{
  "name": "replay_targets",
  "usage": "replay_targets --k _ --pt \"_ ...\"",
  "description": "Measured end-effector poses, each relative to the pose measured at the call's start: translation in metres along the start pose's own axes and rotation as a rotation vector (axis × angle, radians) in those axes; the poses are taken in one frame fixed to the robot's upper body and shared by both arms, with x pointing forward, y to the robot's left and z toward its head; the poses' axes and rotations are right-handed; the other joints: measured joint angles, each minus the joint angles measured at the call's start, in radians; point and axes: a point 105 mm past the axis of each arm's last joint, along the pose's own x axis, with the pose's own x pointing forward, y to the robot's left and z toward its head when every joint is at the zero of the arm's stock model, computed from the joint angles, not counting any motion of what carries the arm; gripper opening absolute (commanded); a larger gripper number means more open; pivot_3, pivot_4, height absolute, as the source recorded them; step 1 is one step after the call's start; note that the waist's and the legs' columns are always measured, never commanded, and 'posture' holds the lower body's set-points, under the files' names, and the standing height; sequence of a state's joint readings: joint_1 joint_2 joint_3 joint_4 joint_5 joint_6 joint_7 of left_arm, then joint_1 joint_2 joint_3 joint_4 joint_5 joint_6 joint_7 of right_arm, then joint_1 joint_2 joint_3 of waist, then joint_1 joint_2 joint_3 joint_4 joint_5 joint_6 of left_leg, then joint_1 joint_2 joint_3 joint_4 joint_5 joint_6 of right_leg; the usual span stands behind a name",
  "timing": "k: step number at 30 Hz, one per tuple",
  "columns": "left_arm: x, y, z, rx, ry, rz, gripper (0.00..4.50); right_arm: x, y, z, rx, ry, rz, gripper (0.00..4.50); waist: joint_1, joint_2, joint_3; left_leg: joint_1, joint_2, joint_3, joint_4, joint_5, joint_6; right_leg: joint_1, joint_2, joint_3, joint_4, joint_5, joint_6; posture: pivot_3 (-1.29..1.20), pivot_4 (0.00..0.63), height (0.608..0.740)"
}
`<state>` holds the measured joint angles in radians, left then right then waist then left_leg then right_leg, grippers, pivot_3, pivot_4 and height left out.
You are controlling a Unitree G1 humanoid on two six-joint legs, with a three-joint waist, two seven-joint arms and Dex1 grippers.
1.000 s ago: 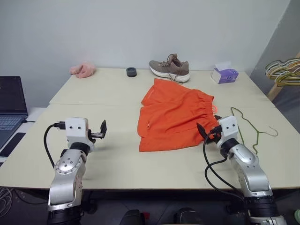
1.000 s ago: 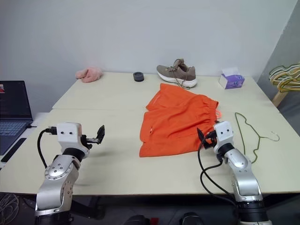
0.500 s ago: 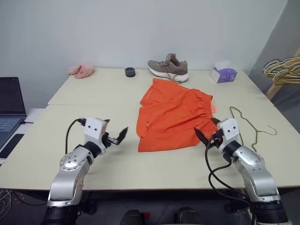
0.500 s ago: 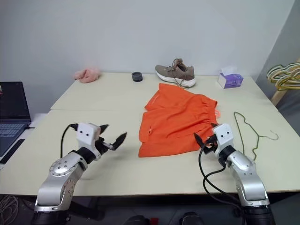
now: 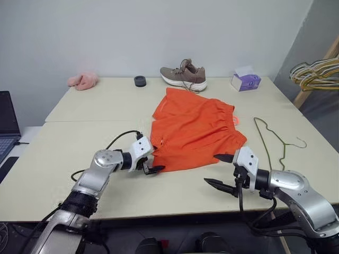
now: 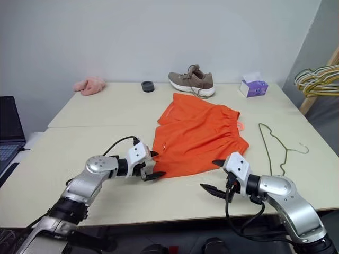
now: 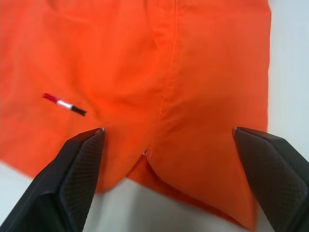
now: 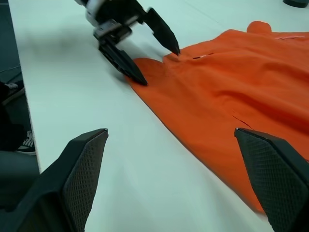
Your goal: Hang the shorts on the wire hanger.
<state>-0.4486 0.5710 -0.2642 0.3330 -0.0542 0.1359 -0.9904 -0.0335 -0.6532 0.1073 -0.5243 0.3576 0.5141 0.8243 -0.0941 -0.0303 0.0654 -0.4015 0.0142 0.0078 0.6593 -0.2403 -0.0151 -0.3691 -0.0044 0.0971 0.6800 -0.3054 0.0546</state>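
Left eye view — both grippers, left gripper (image 5: 149, 162) and right gripper (image 5: 220, 171), spread wide, empty, at the shorts (image 5: 193, 132).

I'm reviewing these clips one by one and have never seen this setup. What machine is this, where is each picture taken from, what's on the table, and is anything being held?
This is a humanoid robot with two arms, each ending in a gripper of two black fingers. Two pictures come from a stereo camera on its head, looking down over the arms; the other two come from cameras on the wrists, looking along each gripper's fingers.

On the cream table lie bright orange shorts, spread flat, and to their right a thin wire hanger. Along the far edge sit a brown shoe, a small dark round object, a pink fluffy item and a purple tissue box.

Nothing is held. The left gripper is open at the shorts' near left corner. The right gripper is open near their near right corner.
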Motion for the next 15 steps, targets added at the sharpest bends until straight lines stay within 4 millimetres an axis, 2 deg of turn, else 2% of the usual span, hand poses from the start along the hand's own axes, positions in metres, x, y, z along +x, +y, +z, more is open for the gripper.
replay_targets --k 6,9,15 --pt "0.017 0.004 0.009 0.085 -0.006 -0.049 4.5 -0.002 0.004 0.003 -0.013 0.001 -0.011 4.47 -0.007 0.0 0.0 0.0 0.0 0.0 0.001 0.0 0.0 0.001 0.0 0.0 0.0 0.0 0.002 -0.2 0.048 0.74" --pt "0.019 0.006 0.008 0.098 -0.002 -0.053 3.88 -0.004 -0.001 0.002 -0.034 0.014 -0.046 4.5 -0.015 0.0 0.0 0.002 0.0 0.0 0.001 0.0 0.0 0.001 -0.001 0.0 -0.001 0.0 0.002 -0.2 0.048 0.74" --pt "0.019 0.006 0.004 0.113 0.006 -0.064 1.99 -0.009 -0.014 -0.008 -0.077 0.072 -0.11 4.5 -0.038 0.0 0.0 0.004 0.0 0.0 0.002 0.0 0.001 0.003 -0.001 0.0 0.0 0.001 0.003 -0.19 0.044 0.74"
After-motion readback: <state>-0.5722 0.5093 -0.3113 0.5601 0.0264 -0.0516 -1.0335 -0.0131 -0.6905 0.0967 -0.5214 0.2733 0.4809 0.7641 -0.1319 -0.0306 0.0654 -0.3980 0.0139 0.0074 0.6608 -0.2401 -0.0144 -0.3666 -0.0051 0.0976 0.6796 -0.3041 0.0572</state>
